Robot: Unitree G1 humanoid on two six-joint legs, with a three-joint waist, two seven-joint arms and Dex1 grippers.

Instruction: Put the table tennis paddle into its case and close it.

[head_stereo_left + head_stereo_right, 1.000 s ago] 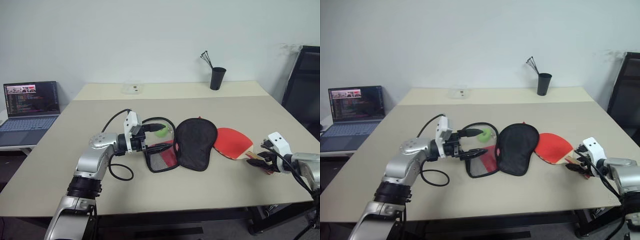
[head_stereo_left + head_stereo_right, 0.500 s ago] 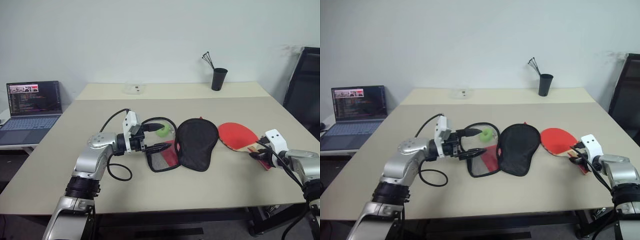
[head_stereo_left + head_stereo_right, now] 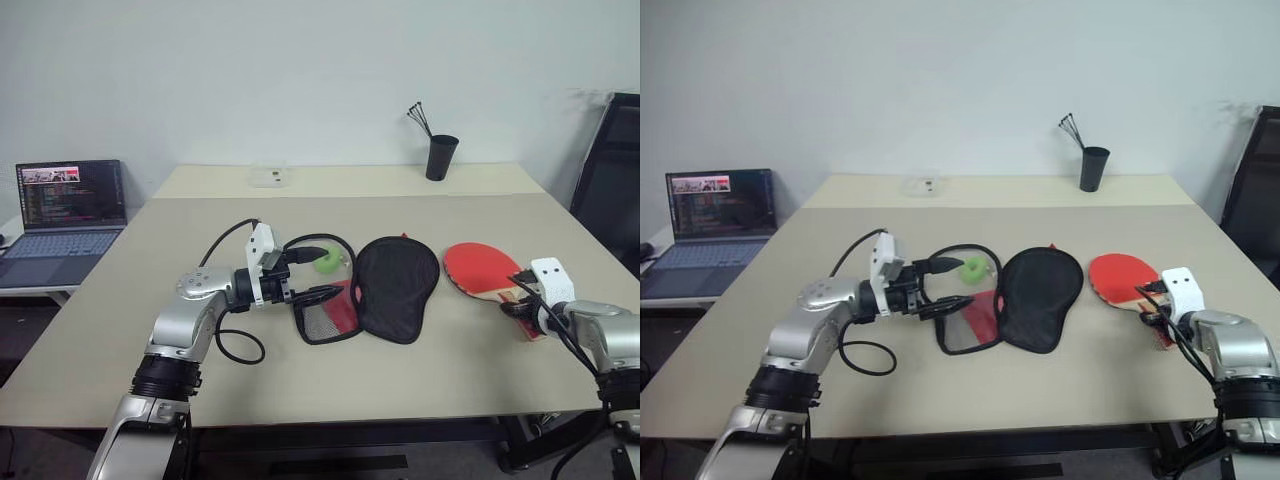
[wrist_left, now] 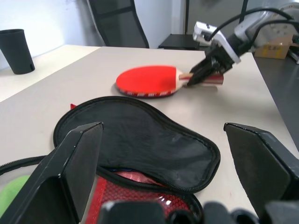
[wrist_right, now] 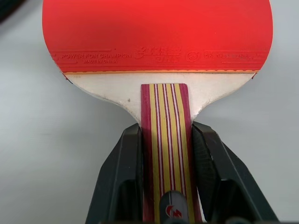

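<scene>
Since the table tennis paddle is the thing we're moving, we'll start there: it lies flat on the table at our right, red rubber face up, just to the right of the case with barely any tabletop between them. Our right gripper has both black fingers pressed against the sides of the striped handle — so we've got it pinched, though it hasn't left the table as far as we can tell.

What the next move turns on, we think: the paddle's long axis runs straight out from the right gripper, handle at the fingers, blade pointing away toward the far side of the table. The case sits off to that gripper's left. So the blade will have to move across to the left before it can slide in. The right arm is obviously the one for the paddle; the left is the one at the case.

The case lies open, black flap on top, red lining and black mesh showing at its near edge. Our left gripper hangs at its left edge, fingers spread wide, gripping nothing — a green tag sits just by it.

Writing we can actually read: "POWER FOR CHAMPION" along the bottom strip of the rubber, left side. The right-hand text is too small for us.
</scene>
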